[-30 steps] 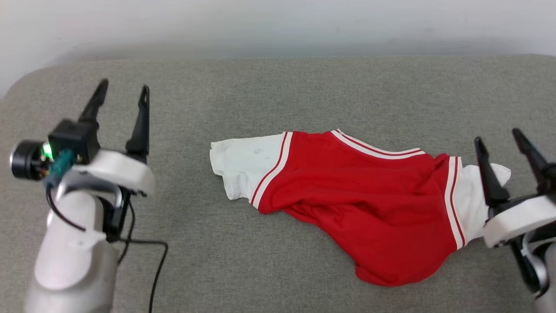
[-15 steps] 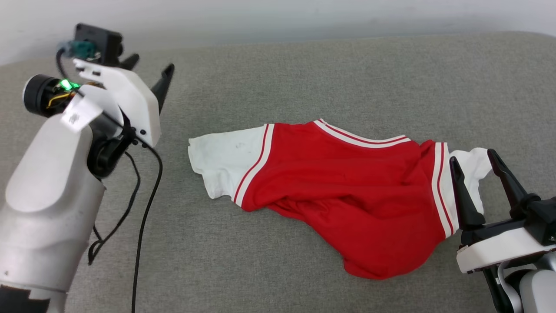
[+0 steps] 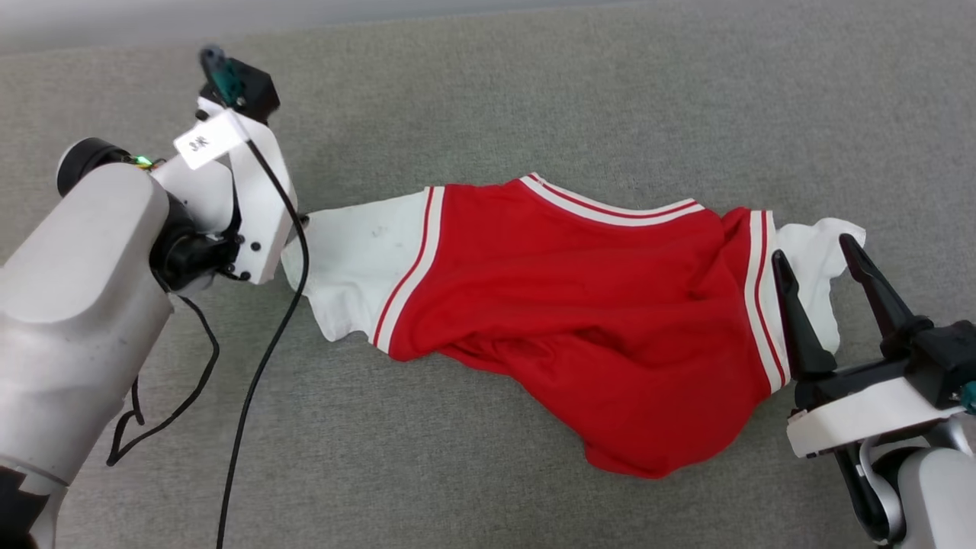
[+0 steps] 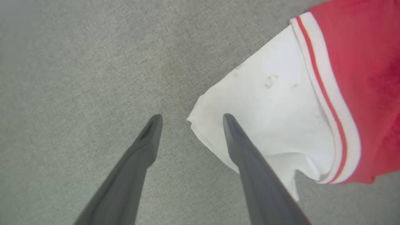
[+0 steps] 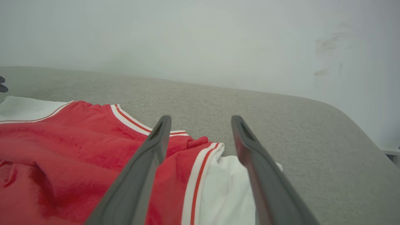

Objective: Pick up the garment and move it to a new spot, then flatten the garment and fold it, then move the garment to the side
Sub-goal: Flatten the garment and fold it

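One garment (image 3: pixel 579 320): red body, white short sleeves, red-white striped trim at collar and sleeve seams. It lies rumpled across the middle of the head view on a grey cushion (image 3: pixel 534 84).

Two grippers, both spread wide, holding nothing.

Left gripper (image 4: pixel 192 117): the left wrist view shows its tips straddling the corner of a white sleeve (image 4: pixel 268 118), one finger over cloth, one over bare cushion. The head view gives its wrist at that sleeve's edge, centre left.

Right gripper (image 3: pixel 812 250): lower right of the head view, over the other sleeve. The right wrist view adds a pale wall (image 5: pixel 200 37) along the top.

Black cable (image 3: pixel 259 366): lower left of the head view.
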You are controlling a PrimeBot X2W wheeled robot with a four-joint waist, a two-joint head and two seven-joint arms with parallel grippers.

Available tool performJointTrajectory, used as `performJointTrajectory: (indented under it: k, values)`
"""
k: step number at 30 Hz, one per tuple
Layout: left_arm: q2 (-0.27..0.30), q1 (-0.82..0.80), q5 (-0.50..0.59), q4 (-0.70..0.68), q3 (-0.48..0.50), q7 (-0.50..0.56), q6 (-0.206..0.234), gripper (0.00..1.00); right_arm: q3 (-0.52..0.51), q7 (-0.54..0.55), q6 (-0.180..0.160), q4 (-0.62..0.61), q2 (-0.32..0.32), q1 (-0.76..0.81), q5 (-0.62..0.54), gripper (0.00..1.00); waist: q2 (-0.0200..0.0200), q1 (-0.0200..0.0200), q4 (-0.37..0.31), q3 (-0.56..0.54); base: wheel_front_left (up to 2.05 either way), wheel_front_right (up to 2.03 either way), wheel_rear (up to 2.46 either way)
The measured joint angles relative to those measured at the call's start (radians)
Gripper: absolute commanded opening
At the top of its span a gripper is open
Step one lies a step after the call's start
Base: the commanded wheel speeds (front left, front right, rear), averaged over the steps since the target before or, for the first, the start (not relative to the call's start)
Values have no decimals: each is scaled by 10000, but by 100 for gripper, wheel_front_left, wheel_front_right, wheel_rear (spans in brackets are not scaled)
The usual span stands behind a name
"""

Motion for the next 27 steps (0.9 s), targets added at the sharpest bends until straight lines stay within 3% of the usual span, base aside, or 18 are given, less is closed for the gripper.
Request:
performJointTrajectory:
  k: [11, 12, 13, 20, 27]
  values:
    - [418, -389, -821, 476, -1944, 155, 0, 100, 173, -159, 0, 257, 4, -352, -42, 100, 1, -1, -324, 691, 0, 0, 0]
    - [441, -397, -1009, 470, -2044, 134, 2, 74, 165, -161, 0, 274, 2, -371, -42, 100, 1, -2, -314, 702, 0, 0, 0]
    - [477, -406, -1120, 453, -2148, 59, 2, 0, 153, -163, 0, 293, -2, -387, -42, 100, 1, -1, -295, 704, 0, 0, 0]
    - [627, -336, -1383, 293, -2746, -1511, -4, 0, 31, -167, 0, 439, -109, -433, -29, 100, 0, 0, -114, 430, 0, 0, 0]
    - [1154, -77, -1459, 548, -2284, -3898, -2, 0, -470, -6, 0, 454, -617, -506, 0, 100, 1, -1, 118, -171, 0, 0, 0]
